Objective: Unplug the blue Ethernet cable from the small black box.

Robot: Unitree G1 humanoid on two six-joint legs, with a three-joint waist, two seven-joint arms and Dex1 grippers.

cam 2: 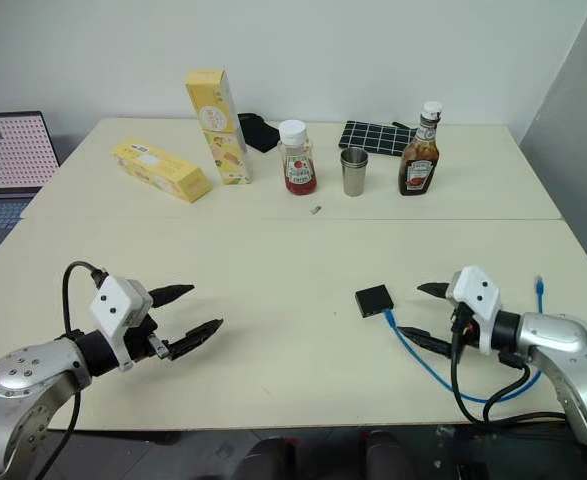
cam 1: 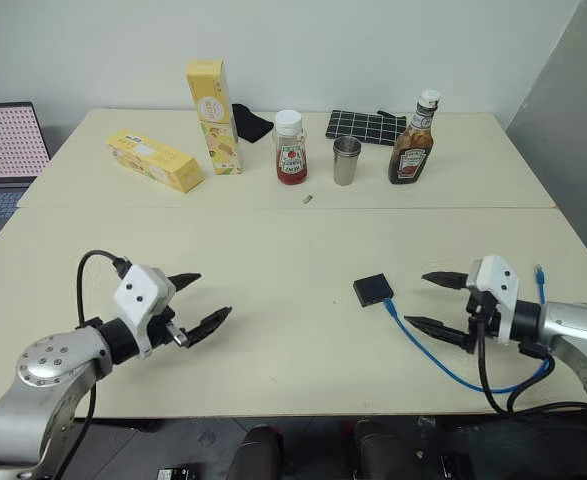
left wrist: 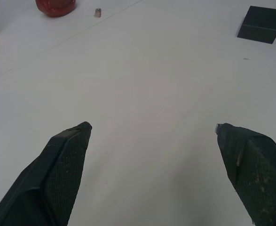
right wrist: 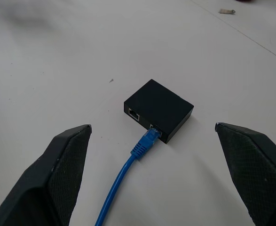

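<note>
The small black box [cam 1: 372,290] lies flat on the cream table, right of centre. A blue Ethernet cable [cam 1: 428,357] is plugged into its near side, loops toward the table's front edge and ends in a free plug [cam 1: 540,272] at the right. In the right wrist view the plug [right wrist: 149,139] sits in one port of the box [right wrist: 160,109], beside an empty port. My right gripper [cam 1: 426,300] stands open just right of the box, over the cable. Well to the left of the box, my left gripper [cam 1: 201,299] is open and holds nothing.
Along the back stand two yellow cartons [cam 1: 215,115] [cam 1: 156,160], a ketchup bottle [cam 1: 290,147], a metal cup [cam 1: 346,161], a brown sauce bottle [cam 1: 414,140] and a black grid mat [cam 1: 365,126]. A small metal bit [cam 1: 309,199] lies mid-table. A laptop [cam 1: 3,150] sits far left.
</note>
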